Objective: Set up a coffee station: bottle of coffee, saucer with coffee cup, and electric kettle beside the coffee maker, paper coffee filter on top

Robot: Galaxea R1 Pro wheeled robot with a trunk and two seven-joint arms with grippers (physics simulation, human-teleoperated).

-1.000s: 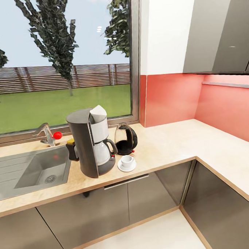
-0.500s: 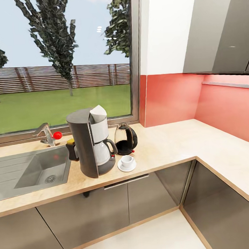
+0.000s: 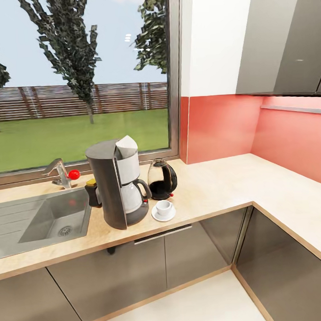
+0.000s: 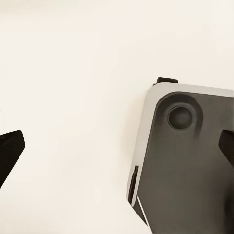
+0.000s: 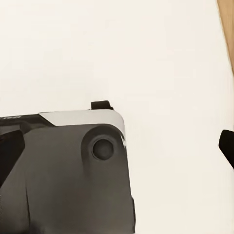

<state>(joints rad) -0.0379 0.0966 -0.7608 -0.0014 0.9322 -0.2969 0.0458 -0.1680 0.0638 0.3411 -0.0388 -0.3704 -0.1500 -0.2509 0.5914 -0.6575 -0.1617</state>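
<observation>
Head view: on the speckled beige table [image 3: 214,190], the dark grey coffee maker [image 3: 115,184] wears a white paper filter [image 3: 126,144]; squat bottle [image 3: 92,192], domed glass kettle [image 3: 162,179] and cup [image 3: 164,207] on saucer [image 3: 164,214] surround it. Both pincers, left pincer [image 4: 117,148] and right pincer [image 5: 117,148], gape wide, holding nothing.

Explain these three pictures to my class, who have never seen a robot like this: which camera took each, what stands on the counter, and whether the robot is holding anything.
These are simulated pictures from a wheeled robot with two arms. The big kitchen picture comes from its head camera. On the countertop stands the coffee maker with a paper filter on top. Beside it are the kettle, the cup on its saucer, and the coffee bottle on the sink side. The other two pictures come from cameras on the wrists, pointing down at the pale floor and the robot's grey base. Both grippers are open, holding nothing.
</observation>
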